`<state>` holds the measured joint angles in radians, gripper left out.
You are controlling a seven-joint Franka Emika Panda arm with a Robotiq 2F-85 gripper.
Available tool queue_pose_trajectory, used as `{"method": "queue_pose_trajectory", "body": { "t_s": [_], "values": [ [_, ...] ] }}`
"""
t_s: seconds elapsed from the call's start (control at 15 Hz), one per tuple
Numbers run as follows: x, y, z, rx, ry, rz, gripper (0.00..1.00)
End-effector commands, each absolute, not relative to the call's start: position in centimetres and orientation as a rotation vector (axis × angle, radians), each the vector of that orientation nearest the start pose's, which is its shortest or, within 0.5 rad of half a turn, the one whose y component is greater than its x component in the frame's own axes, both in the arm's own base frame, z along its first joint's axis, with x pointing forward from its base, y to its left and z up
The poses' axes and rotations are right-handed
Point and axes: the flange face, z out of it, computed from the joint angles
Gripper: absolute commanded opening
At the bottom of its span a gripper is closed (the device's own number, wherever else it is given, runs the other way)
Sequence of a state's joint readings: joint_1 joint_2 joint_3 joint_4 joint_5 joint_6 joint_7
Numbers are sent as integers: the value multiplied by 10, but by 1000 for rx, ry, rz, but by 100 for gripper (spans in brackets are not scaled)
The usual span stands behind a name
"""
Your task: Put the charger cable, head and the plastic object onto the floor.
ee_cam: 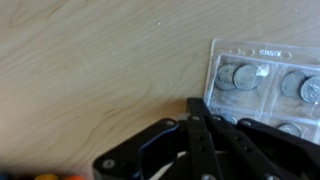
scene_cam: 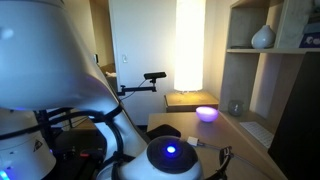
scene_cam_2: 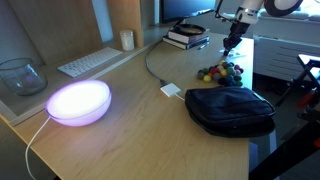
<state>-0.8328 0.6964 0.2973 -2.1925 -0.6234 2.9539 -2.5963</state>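
In an exterior view the small white head [scene_cam_2: 171, 90] lies on the pale wooden tabletop [scene_cam_2: 120, 130], left of a black pouch. The thin charger cable [scene_cam_2: 153, 64] runs from it toward the back of the desk. My gripper [scene_cam_2: 232, 42] hangs over the far end of the desk, behind a cluster of coloured balls [scene_cam_2: 220, 72]. In the wrist view the gripper [ee_cam: 194, 108] is shut with nothing between its fingers. Its tips sit close beside the left edge of the plastic object [ee_cam: 262, 85], a clear blister tray of round pieces lying flat. The floor does not show clearly.
A black pouch [scene_cam_2: 230, 108] lies at the desk's right edge. A glowing purple lamp [scene_cam_2: 79, 102], a glass bowl [scene_cam_2: 20, 75], a keyboard [scene_cam_2: 90, 63] and stacked books [scene_cam_2: 187, 38] stand around. The robot base [scene_cam: 60, 60] fills much of an exterior view.
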Motion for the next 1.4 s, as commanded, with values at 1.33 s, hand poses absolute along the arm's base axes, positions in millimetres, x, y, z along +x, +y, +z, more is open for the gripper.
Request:
{"method": "queue_pose_trajectory", "body": {
  "t_s": [1.33],
  "values": [
    [476,-242,90,874,2863,104,1]
  ]
}}
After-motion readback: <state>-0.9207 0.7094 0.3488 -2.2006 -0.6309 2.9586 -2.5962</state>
